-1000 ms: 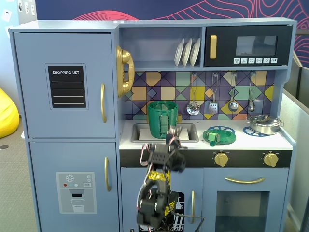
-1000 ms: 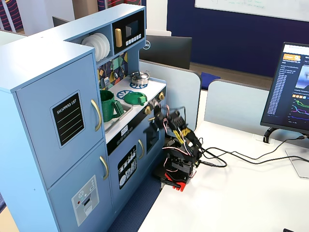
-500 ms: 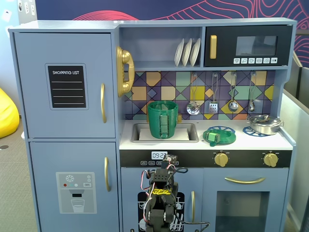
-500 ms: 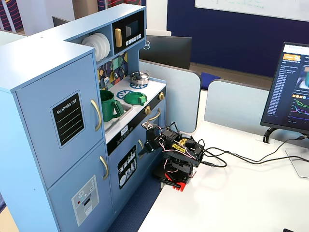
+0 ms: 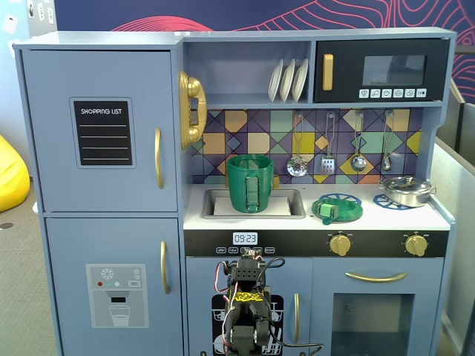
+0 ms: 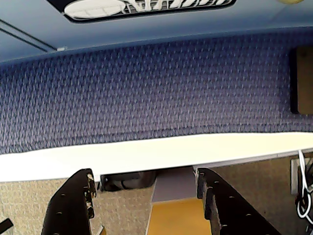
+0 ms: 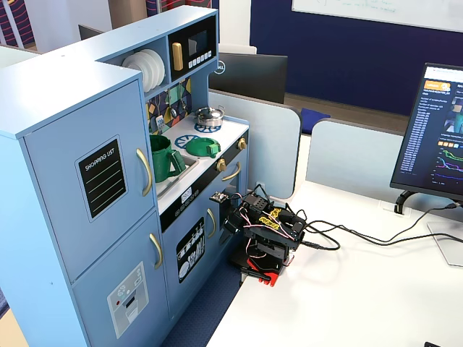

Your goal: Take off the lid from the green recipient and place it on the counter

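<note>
The green recipient [image 5: 250,183] stands open and upright in the inset sink, also in the other fixed view [image 7: 166,157]. The lid [image 5: 336,209] lies flat on the white counter [image 5: 439,216] over a printed burner ring, right of the sink, knob up; it also shows in the other fixed view [image 7: 202,147]. My arm [image 5: 249,304] is folded low in front of the toy kitchen, far below the counter. In the wrist view my gripper [image 6: 145,178] is open and empty, facing down towards a flat blue fabric surface.
A silver pan [image 5: 407,190] sits on the counter's right burner. Utensils hang on the tiled back wall [image 5: 326,141]. The arm stands on a white desk [image 7: 362,289] with cables and a monitor [image 7: 434,134] nearby.
</note>
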You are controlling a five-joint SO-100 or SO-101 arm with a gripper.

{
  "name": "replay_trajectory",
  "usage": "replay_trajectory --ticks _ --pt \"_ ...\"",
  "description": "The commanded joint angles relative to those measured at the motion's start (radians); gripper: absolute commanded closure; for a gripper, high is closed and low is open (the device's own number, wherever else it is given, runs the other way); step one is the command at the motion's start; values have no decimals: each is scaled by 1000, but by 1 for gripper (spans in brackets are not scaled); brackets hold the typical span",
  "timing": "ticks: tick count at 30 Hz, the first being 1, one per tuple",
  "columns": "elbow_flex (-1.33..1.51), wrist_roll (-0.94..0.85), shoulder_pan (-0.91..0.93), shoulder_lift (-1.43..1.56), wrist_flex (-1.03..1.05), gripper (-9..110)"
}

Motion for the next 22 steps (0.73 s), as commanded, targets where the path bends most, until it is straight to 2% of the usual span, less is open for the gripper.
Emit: replay_trajectory --ticks 1,3,22 --pt "-3 51 11 -11 179 84" --pt "-3 94 21 -11 179 84" --pt "-3 89 23 -11 179 84"
